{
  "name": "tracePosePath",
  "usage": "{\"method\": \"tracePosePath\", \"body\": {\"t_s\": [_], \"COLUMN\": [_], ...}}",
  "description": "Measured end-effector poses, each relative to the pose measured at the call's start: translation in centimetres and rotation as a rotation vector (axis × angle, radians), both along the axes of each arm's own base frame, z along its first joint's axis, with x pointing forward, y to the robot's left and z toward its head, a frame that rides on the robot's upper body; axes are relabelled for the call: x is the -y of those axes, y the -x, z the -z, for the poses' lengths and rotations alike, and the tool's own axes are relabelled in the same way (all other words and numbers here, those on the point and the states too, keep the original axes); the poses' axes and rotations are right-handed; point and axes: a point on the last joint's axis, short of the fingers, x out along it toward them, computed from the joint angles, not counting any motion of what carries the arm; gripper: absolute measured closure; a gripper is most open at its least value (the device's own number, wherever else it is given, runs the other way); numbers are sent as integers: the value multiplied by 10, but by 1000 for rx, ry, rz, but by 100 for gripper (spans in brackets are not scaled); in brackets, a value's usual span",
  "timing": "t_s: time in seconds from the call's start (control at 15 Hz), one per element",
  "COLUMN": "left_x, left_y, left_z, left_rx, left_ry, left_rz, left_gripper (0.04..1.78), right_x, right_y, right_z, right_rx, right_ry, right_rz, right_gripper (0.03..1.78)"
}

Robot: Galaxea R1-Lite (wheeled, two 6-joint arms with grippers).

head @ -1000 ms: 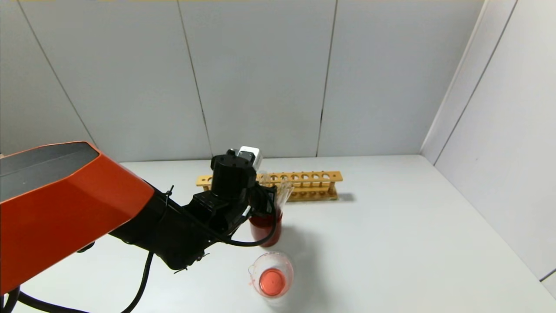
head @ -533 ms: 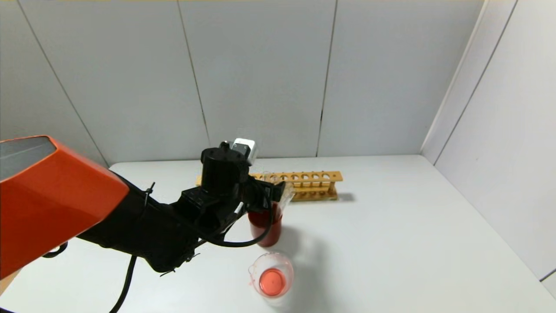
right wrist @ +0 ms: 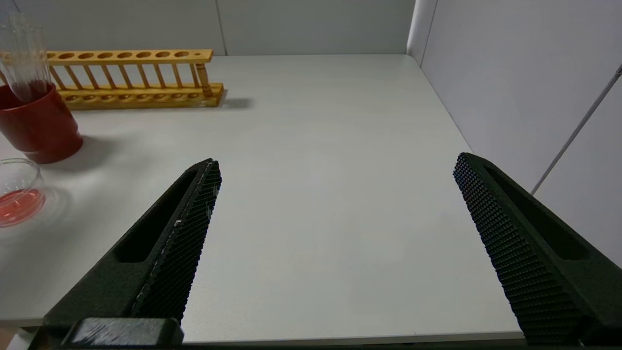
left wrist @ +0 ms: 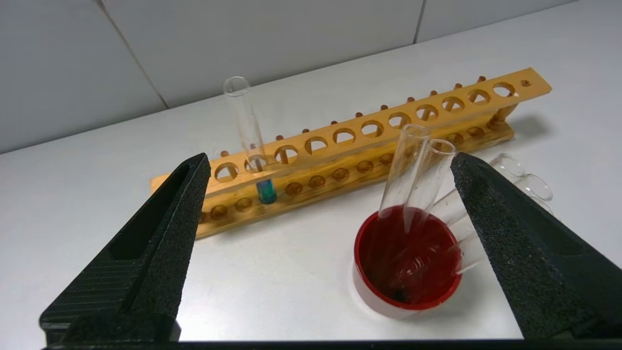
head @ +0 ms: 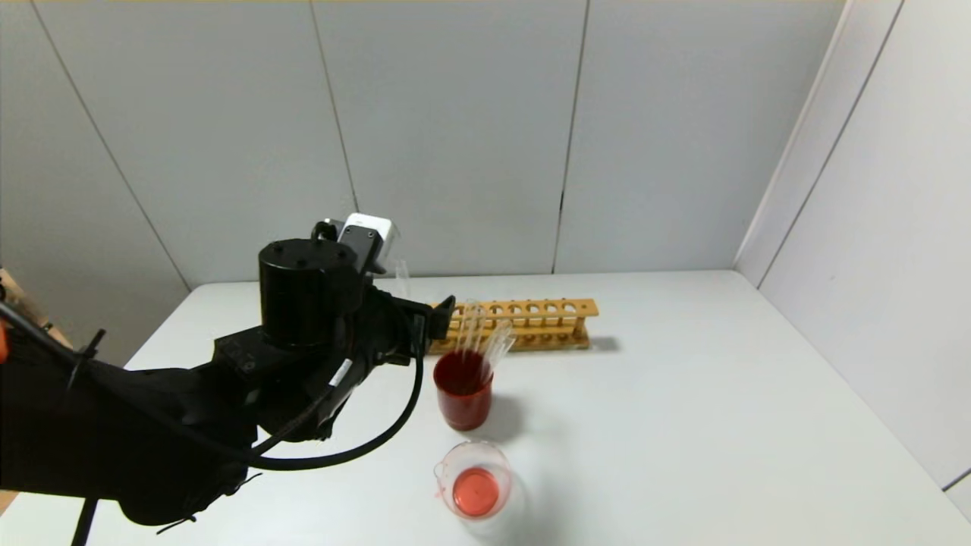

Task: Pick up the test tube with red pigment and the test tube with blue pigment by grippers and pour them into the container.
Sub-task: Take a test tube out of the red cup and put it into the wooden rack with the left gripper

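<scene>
Glass this thin and slick (the test tube with blue pigment (left wrist: 248,131)) wants my spread, empty left gripper (left wrist: 330,243) closing gently mid-stem.

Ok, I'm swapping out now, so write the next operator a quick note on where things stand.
Left gripper: open, empty, near the wooden rack.
Right gripper: open, idle above bare table.
Blue-pigment tube: upright in the rack.
Container: holds red liquid, so red looks poured.
Red cup: holds clear tubes.
Left: grasp blue tube, pour it into the container.
</scene>
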Motion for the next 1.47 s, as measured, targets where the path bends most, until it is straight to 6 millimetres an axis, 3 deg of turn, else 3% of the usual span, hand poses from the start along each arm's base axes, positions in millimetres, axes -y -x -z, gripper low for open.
{"method": "tracePosePath", "body": {"t_s": [0.27,0.47,0.87,1.13,1.47], "left_x": [-20,-38,-65,-66,-42], "left_y": [27,47,81,78,37], "left_z": [-9,-6,-3,-4,13], "left_rx": [20,21,21,20,-2], "left_ry": [12,5,41,52,41], "left_rz": [-64,-151,-162,-175,-202], "left_gripper": [7,7,7,7,7], "right_x": [0,0,0,0,0], "right_y": [0,0,0,0,0], "right_z": [0,0,0,0,0], "right_rx": [0,0,0,0,0], "right_ry": [-1,0,0,0,-1], "right_rz": [0,0,0,0,0], "right_gripper": [6,6,6,6,6]}}
